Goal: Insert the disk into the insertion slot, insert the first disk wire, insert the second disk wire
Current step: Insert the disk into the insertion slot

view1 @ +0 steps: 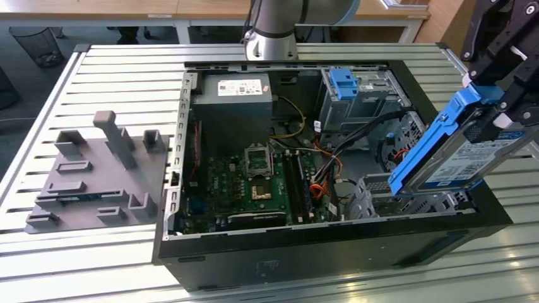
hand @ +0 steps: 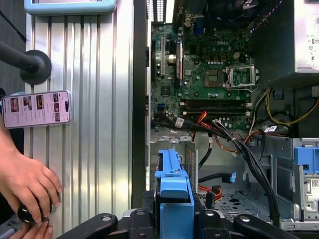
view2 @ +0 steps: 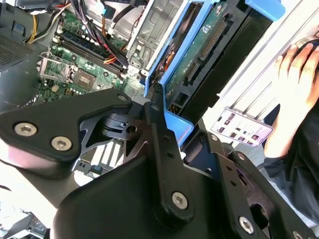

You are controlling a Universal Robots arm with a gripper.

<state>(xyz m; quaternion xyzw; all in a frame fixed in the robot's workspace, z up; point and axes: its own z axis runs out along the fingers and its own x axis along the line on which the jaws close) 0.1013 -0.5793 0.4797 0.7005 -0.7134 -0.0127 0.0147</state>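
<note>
The disk (view1: 459, 151) is a flat rectangular slab with a silver-white printed label on one face, framed by a bright blue plastic carrier. In the second wrist view its other face shows as a green circuit board. The gripper (view1: 495, 117), built of black angular links joined with silver bolts, is clamped on the upper end of the carrier and holds the disk steeply tilted at the exterior view's right. The lower end of the disk dips toward the insertion slot (view1: 370, 196), a low cage of silver-grey perforated sheet metal. Whether the two touch cannot be told. The slot sits inside an open black tower case (view1: 337, 252), which lies on a table (view1: 110, 76) of ribbed aluminium slats. The case also holds a green motherboard (view1: 257, 183) with a square metal socket, a plain grey boxy power supply (view1: 231, 104), and a taller grey metal cage (view1: 358, 104) topped by a small blue plastic latch (view1: 344, 83). Loose black, red and orange cables (view1: 324, 167) trail between the board and the cages. Beside the case, toward the exterior view's left, lies a matte grey plastic fixture (view1: 93, 170) with upright posts and blocks. In the first wrist view, a phone (hand: 35, 108) lies flat on the slats, and a person's hand (hand: 27, 184) rests near it.
</note>
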